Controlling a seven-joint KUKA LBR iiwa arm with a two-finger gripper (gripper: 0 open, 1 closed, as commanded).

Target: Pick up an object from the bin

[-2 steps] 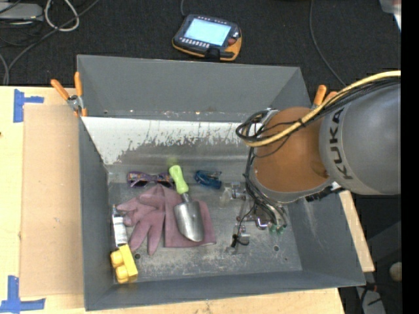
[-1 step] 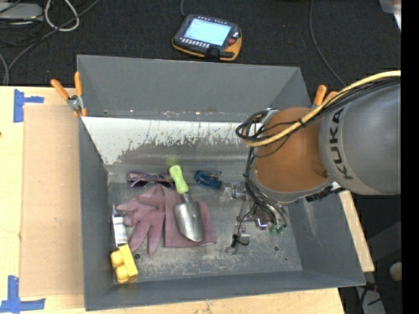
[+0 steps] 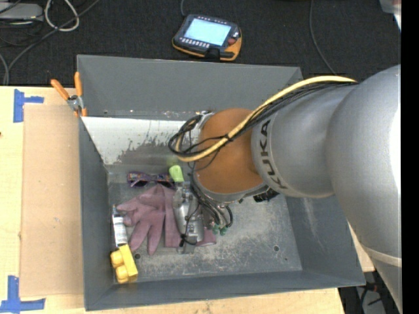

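The big silver arm [image 3: 314, 142] comes in from the right, and its orange cover [image 3: 222, 156] hangs over the middle of the grey bin [image 3: 196, 84]. Under it the tool [image 3: 188, 231] points down, low over the right edge of a soft purple glove [image 3: 147, 218] that lies flat on the bin floor, toward the left. I cannot tell if the tool is open or closed, because the parts are dark and bunched up there.

Other things lie close by. There are purple sunglasses [image 3: 145, 178] just behind the glove, a small green thing [image 3: 175, 173] beside them, a thin silver tube [image 3: 118, 231] along the glove's left side, and a yellow block [image 3: 123, 265] in the near left corner.

Nothing is lifted yet, so this looks like the going-down-to-grab step. Next, I think the tool must pinch a good fold of the glove and go straight up. The glove is floppy and flat, so it could slip out.
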